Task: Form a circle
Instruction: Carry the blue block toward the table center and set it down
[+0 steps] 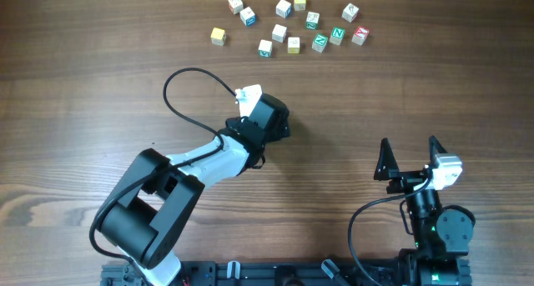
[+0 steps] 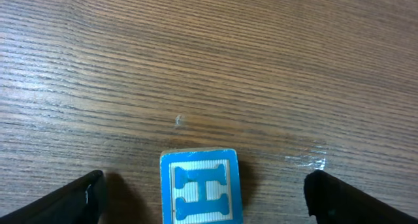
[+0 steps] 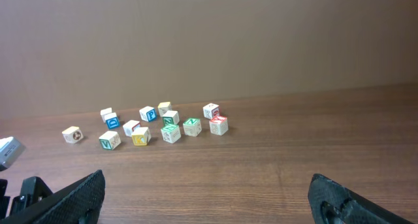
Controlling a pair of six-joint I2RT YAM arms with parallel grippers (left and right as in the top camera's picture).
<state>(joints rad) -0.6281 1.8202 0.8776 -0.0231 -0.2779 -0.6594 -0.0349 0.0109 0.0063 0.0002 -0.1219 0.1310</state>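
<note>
While the H cube (image 2: 200,191) sits on the bench (image 2: 196,54) between the spread fingers of our left end effector (image 2: 204,177), our right end effector (image 1: 409,153) gapes empty, cubes (image 1: 288,23) scattered far.

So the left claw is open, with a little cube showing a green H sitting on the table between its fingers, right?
Not quite: the H is blue, not green. The left wrist view shows the cube with a blue H in a blue border, sitting on the table between the fingers of the open left gripper, touched by neither.
</note>
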